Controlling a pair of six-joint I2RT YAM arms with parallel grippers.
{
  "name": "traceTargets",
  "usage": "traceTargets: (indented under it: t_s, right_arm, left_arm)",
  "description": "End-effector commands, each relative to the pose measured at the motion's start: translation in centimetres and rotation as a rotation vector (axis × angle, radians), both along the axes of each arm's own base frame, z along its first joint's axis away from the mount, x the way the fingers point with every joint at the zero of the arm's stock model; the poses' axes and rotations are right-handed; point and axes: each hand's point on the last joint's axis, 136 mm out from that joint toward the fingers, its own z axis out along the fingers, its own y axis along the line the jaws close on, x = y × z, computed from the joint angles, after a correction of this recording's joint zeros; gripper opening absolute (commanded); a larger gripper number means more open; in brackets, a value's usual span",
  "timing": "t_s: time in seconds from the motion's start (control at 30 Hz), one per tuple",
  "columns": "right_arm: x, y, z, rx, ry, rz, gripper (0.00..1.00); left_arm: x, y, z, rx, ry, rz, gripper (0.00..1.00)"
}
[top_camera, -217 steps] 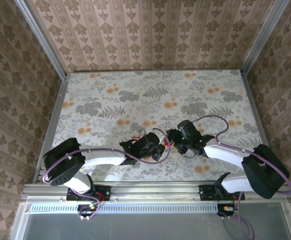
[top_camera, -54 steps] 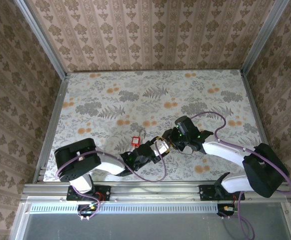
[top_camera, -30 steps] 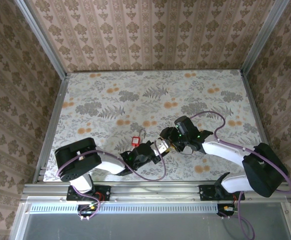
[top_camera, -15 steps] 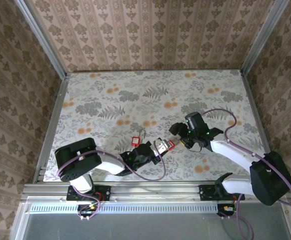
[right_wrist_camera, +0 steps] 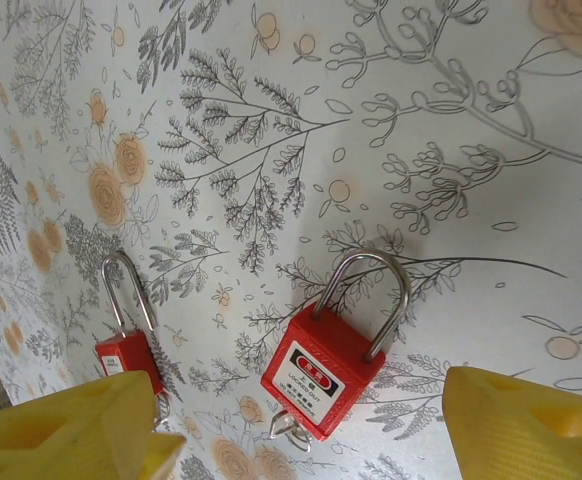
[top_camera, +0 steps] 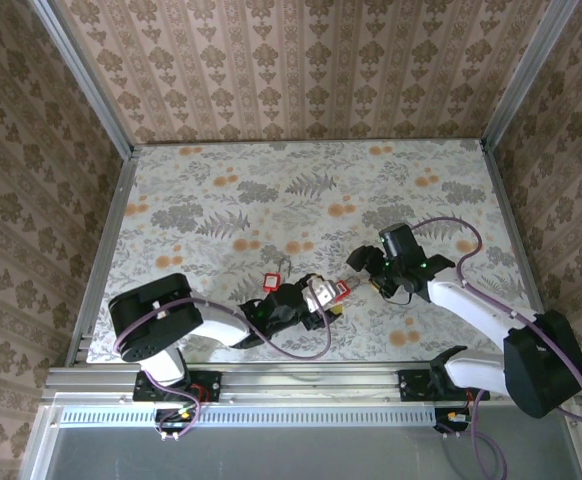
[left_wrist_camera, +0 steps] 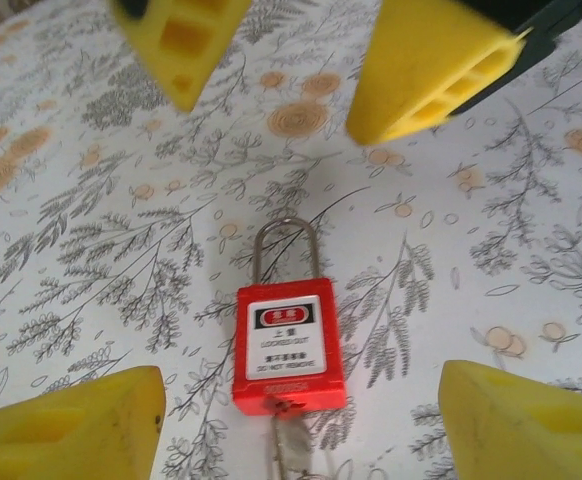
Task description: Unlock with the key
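Observation:
A red padlock (top_camera: 339, 290) lies flat on the flowered table, label up, steel shackle (right_wrist_camera: 371, 290) pointing away from the left arm. Both shackle legs meet the body. A silver key (right_wrist_camera: 287, 426) sticks out of its bottom end, also seen as the key (left_wrist_camera: 291, 445) in the left wrist view. My left gripper (top_camera: 321, 297) is open; its yellow fingers (left_wrist_camera: 76, 425) stand either side of the padlock (left_wrist_camera: 289, 345) without touching it. My right gripper (top_camera: 364, 268) is open too, hovering just beyond the shackle, with the padlock (right_wrist_camera: 321, 372) between its fingers (right_wrist_camera: 531, 425) and apart from them.
A second red padlock (top_camera: 269, 281) lies a little to the left, also seen as the second padlock (right_wrist_camera: 128, 355) in the right wrist view. The table (top_camera: 271, 200) has metal rails and papered walls on three sides, with open floral surface behind both arms.
My left gripper has opened and let go of the key in the padlock, which now lies on the table. The right arm has drawn back to the right, away from the padlock.

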Motion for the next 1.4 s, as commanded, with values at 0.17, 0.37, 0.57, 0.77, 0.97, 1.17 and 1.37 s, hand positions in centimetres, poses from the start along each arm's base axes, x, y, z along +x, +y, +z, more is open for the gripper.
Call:
traceTargets:
  t_s: [0.17, 0.37, 0.57, 0.77, 0.97, 1.17, 1.37]
  right_arm:
    - [-1.3, -1.2, -0.4, -0.02, 0.004, 0.01, 0.77]
    - [-1.5, -1.2, -0.4, -0.015, 0.001, 0.014, 0.77]
    - [-1.7, -1.4, -0.2, -0.005, -0.011, 0.009, 0.77]
    - [-1.9, -1.7, -0.4, -0.01, -0.016, -0.002, 0.77]
    - [-2.0, -1.8, -0.6, -0.005, -0.01, -0.005, 0.77]
    - [-1.9, -2.0, -0.5, -0.005, -0.014, -0.008, 0.77]
    - [-2.1, -1.9, -0.6, 0.007, -0.009, -0.008, 0.76]
  left_arm:
    - [0.6, -1.4, -1.0, 0.043, 0.145, -0.086, 0.74]
    - [0.8, -2.4, -2.2, 0.104, 0.193, -0.109, 0.73]
    - [1.9, -2.6, -3.5, 0.18, 0.233, -0.088, 0.71]
    - [2.0, -3.2, -4.6, 0.239, 0.262, -0.11, 0.66]
    - [1.8, -3.3, -6.0, 0.288, 0.291, -0.124, 0.57]
    - [2.0, -2.9, -6.6, 0.312, 0.289, -0.111, 0.42]
    - [1.5, -3.1, -5.5, 0.282, 0.279, -0.135, 0.22]
